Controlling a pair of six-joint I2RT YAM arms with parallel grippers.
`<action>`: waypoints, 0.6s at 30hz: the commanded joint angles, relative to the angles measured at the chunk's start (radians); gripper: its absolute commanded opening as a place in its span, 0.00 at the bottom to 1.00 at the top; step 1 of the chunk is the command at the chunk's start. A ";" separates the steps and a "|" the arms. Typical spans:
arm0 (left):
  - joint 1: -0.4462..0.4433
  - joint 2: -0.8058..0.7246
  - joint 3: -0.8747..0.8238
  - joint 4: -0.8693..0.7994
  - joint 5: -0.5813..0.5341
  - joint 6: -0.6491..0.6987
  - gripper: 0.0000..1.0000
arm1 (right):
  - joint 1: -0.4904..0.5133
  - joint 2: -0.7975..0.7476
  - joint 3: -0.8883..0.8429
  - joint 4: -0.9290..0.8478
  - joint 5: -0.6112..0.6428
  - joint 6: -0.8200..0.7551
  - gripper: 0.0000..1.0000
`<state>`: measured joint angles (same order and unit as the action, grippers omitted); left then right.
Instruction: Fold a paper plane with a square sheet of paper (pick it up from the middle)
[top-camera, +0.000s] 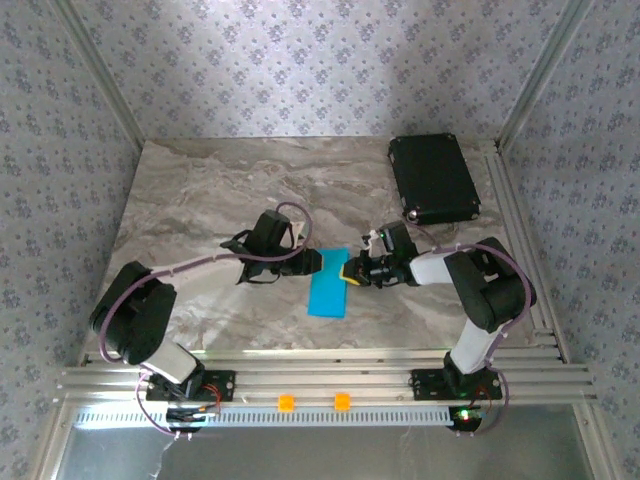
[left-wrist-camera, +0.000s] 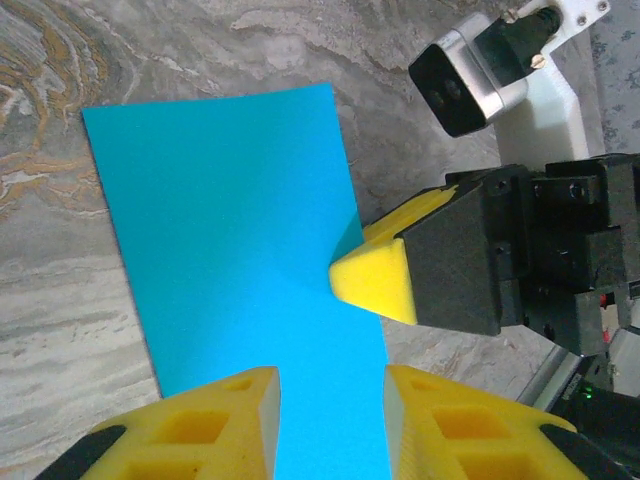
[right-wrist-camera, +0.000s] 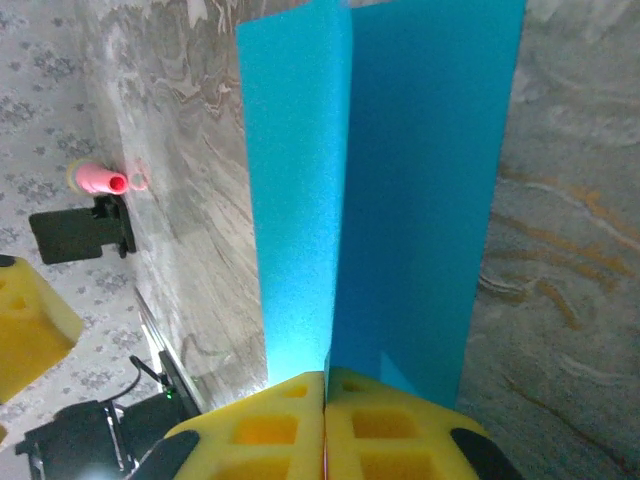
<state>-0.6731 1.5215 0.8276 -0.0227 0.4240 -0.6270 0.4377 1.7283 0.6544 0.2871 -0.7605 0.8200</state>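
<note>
The square sheet of paper (top-camera: 329, 283) is bright cyan-blue and lies mid-table as a folded strip; no paper plane shape is in view. My right gripper (top-camera: 347, 272) is at the strip's right edge. In the right wrist view its yellow jaws (right-wrist-camera: 326, 378) are shut on the upper layer (right-wrist-camera: 295, 180), which stands up as a flap over the flat lower layer (right-wrist-camera: 430, 200). My left gripper (top-camera: 318, 262) is at the strip's far left corner. Its fingers (left-wrist-camera: 332, 385) stand apart over the paper (left-wrist-camera: 230, 230), with nothing between them. The right fingertip (left-wrist-camera: 375, 280) touches the paper's edge.
A black rectangular case (top-camera: 433, 178) lies at the back right. Aluminium rails (top-camera: 320, 378) run along the near edge, and another runs along the right side (top-camera: 520, 240). Patterned walls enclose the marble table (top-camera: 200, 200).
</note>
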 joint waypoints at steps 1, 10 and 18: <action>-0.055 -0.083 -0.031 0.034 -0.107 0.073 0.33 | -0.003 -0.008 0.029 -0.086 0.038 0.014 0.04; -0.302 -0.169 -0.051 -0.084 -0.408 0.411 0.47 | -0.050 -0.017 0.059 -0.111 -0.025 0.071 0.04; -0.545 -0.012 0.040 -0.187 -0.712 0.571 0.62 | -0.053 -0.020 0.088 -0.174 -0.026 0.051 0.04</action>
<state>-1.1759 1.4624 0.8124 -0.1379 -0.1303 -0.1543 0.3882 1.7279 0.7212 0.1696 -0.7670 0.8745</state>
